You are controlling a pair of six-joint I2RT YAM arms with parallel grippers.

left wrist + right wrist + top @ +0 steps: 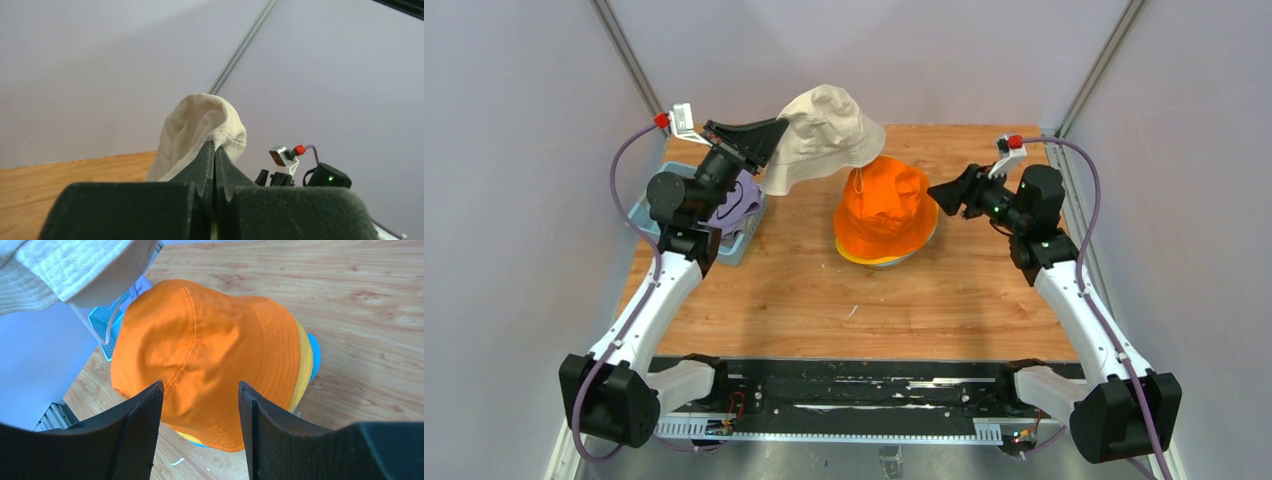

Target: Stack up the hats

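My left gripper is shut on the brim of the beige hat and holds it in the air, up and to the left of the stack; the hat also shows in the left wrist view and the right wrist view. The orange hat sits on top of a stack at mid-table, over the yellow hat and the teal hat. My right gripper is open and empty just right of the stack. The lavender hat lies in the basket. The grey hat is hidden.
A light blue plastic basket stands at the table's left edge, under my left arm. Grey walls close in the back and both sides. A small white scrap lies on the wood in front of the stack.
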